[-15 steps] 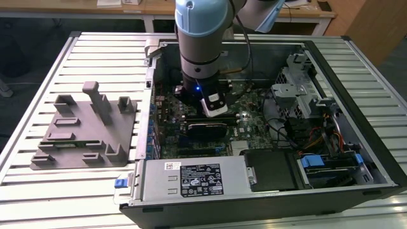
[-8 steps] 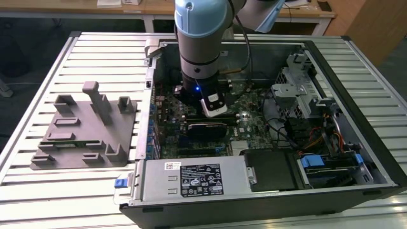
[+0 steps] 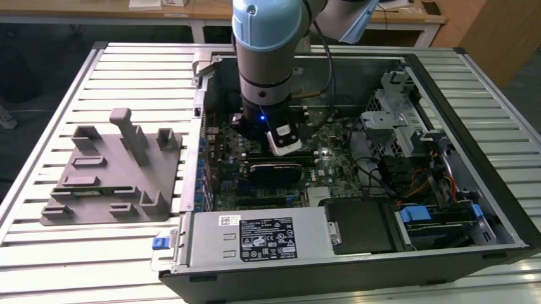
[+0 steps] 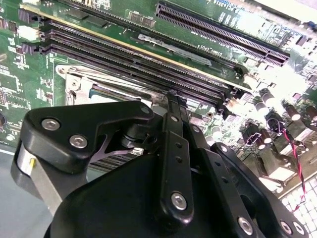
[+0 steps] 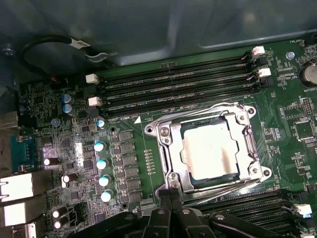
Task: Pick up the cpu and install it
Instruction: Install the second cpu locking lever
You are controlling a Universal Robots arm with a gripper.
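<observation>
Gripper [image 5: 171, 198] nearest lens, jaws shut on nothing; cpu [image 5: 210, 154] seated in socket [image 5: 171, 144]; placement step judged done.

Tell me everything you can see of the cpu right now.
In the first wrist view the cpu, a small flat square chip with a pale silver metal top, lies flat inside the silver metal socket frame on the green motherboard, beside the black memory slots. Its top glares under the light. Nothing rests on it; the black gripper sits at the frame's edge.
</observation>
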